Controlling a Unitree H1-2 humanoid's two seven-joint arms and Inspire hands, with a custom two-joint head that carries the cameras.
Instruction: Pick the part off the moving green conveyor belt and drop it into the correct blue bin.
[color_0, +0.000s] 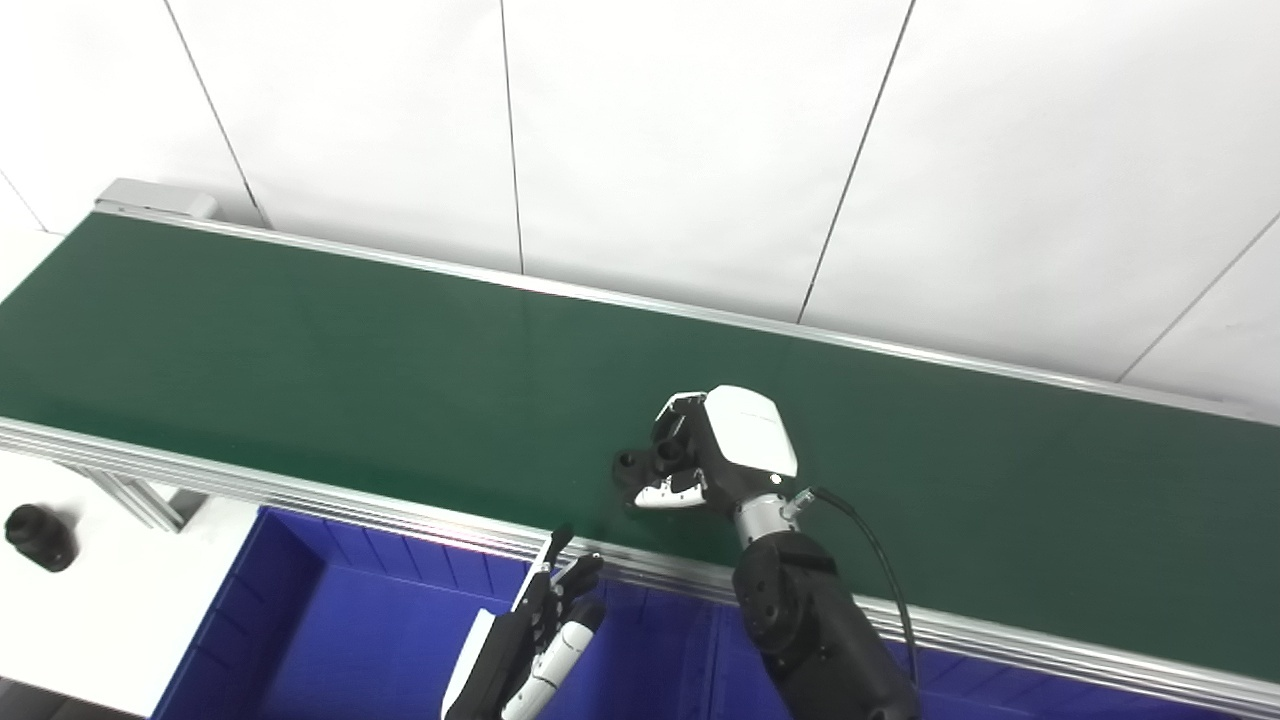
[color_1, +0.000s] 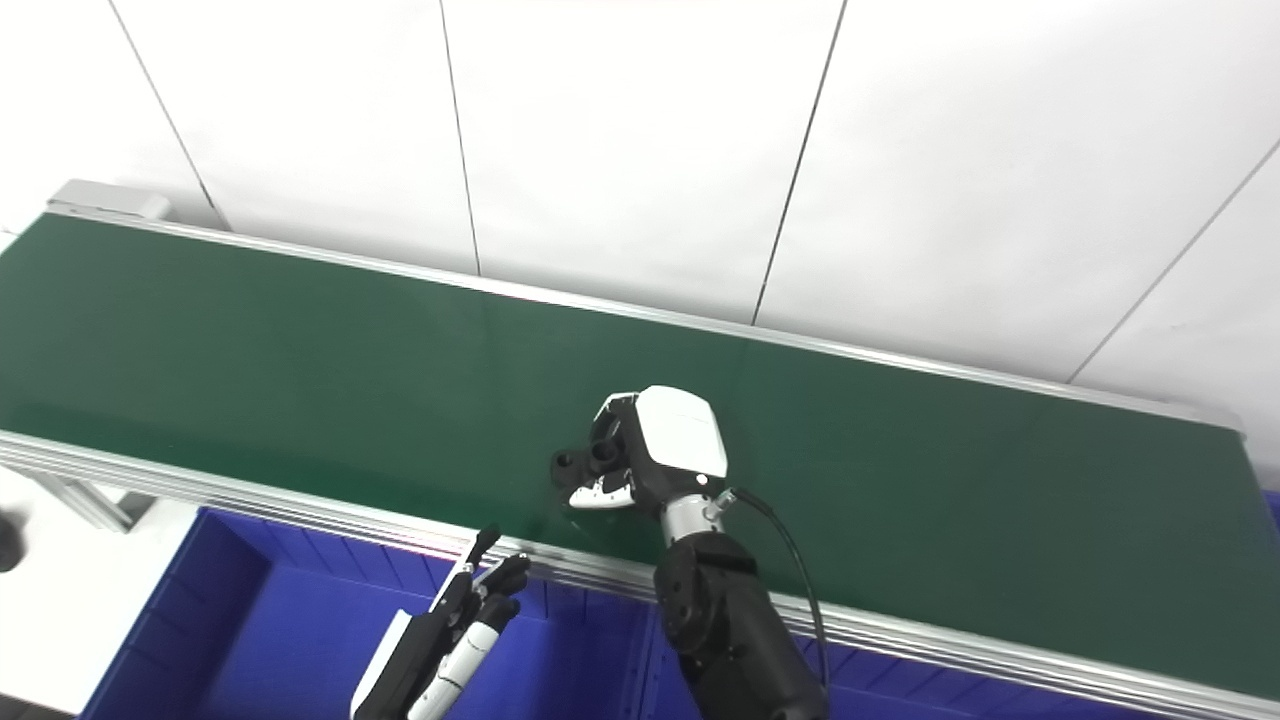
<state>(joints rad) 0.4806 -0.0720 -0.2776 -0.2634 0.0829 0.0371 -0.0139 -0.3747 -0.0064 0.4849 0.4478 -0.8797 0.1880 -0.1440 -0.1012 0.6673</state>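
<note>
A small black part (color_0: 640, 467) with round sockets lies on the green conveyor belt (color_0: 300, 360) near its front edge. My right hand (color_0: 715, 450) is over the belt with its fingers curled around the part (color_1: 580, 462), shut on it. My left hand (color_0: 535, 630) hovers low over the blue bin (color_0: 300, 610), fingers apart and holding nothing. Whether the part is lifted off the belt cannot be told.
A second blue bin (color_0: 730, 670) adjoins the first, below the belt's aluminium front rail (color_0: 300, 490). A black cylindrical piece (color_0: 38, 535) rests on the white table at far left. White wall panels stand behind the belt.
</note>
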